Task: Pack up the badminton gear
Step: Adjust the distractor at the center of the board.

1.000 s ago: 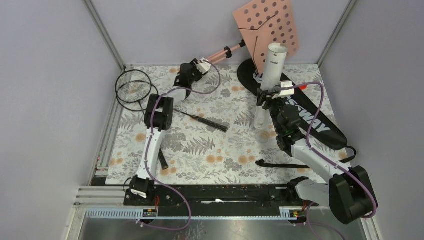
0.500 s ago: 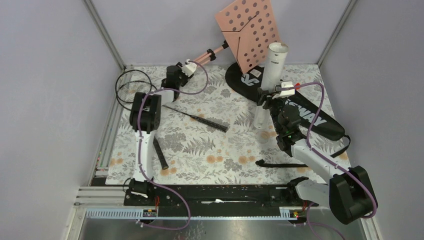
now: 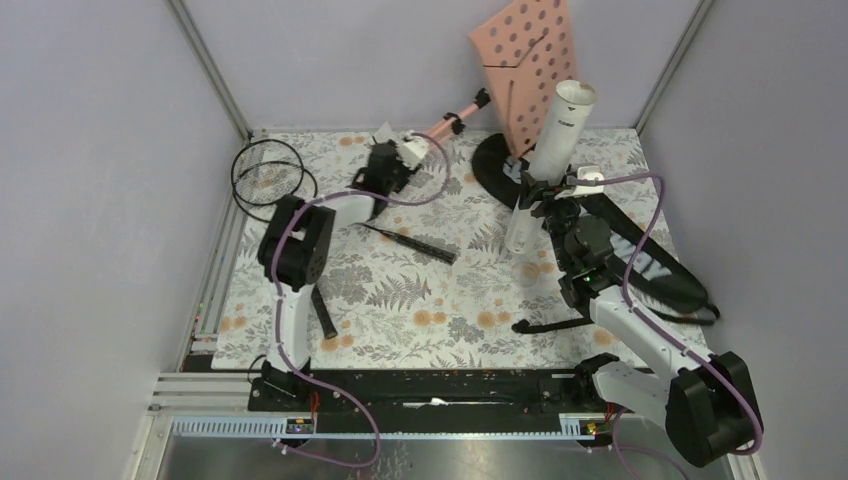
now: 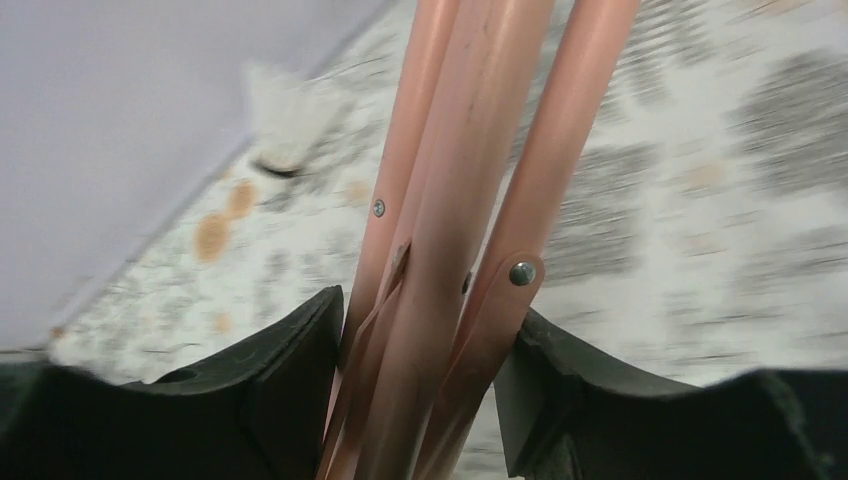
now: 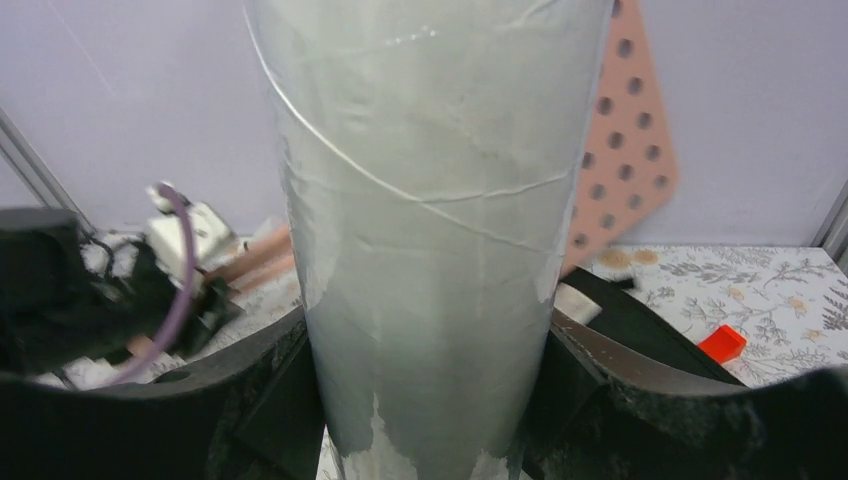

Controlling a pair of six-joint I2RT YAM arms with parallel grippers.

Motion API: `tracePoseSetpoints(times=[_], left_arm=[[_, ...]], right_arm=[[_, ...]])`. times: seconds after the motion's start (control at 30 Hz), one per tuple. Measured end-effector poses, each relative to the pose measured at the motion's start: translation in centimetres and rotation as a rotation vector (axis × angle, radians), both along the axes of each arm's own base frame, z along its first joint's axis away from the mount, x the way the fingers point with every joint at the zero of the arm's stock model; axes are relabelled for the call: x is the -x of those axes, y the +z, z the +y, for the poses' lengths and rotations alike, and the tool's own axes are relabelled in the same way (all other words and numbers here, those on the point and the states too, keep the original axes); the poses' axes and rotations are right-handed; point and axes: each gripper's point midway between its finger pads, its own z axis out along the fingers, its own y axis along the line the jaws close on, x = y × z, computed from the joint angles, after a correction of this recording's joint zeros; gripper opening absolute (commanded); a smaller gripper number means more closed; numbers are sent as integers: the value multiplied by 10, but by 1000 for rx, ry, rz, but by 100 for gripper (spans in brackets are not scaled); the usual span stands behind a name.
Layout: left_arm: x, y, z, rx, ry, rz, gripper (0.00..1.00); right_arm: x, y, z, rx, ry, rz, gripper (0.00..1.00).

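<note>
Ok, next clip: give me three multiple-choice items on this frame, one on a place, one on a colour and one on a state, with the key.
1. Where do the racket heads lie?
A. at the near edge, between the arm bases
B. in the far right corner
C. at the far left edge of the floral mat

2. What colour is the perforated stand?
A. pink
B. blue
C. green

3. The right hand is:
A. open above the mat
B. shut on the white tube
C. shut on a racket handle

Key:
1 C, both hoops lie by the left wall in the top view.
2 A, its holed panel is plainly pink.
3 B, the right wrist view shows both fingers pressed against the tube's sides.
</note>
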Motion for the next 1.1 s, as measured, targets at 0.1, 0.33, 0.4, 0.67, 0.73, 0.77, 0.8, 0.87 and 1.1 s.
tracePoseSetpoints(times=[0.1,0.33,0.4,0.67,0.73,0.77,0.8,0.87,1.1], left_arm=[[29,-1,-69,47,-22,51,17],[110,28,-214,165,-86,76,17],[126,38,-242,226,-99,88,18],[134,23,-250,342,-60,169,34],[136,15,-249,359,-55,178,42],[138,11,-249,368,-53,182,48],[140,5,-248,374,-47,192,53],[142,0,-246,373,-39,202,64],[125,37,-240,443,-14,108,99]], right_arm=[[6,12,-2,-31,4,-28,52],[24,30,-5,-78,27,-80,51],[29,35,-10,-84,15,-96,52],[35,40,-17,-93,-1,-111,52],[34,38,-16,-90,-1,-104,52],[33,36,-16,-88,-1,-100,52],[32,35,-16,-87,-2,-96,52],[30,31,-15,-80,-2,-84,52],[28,26,-16,-63,-15,-73,52]])
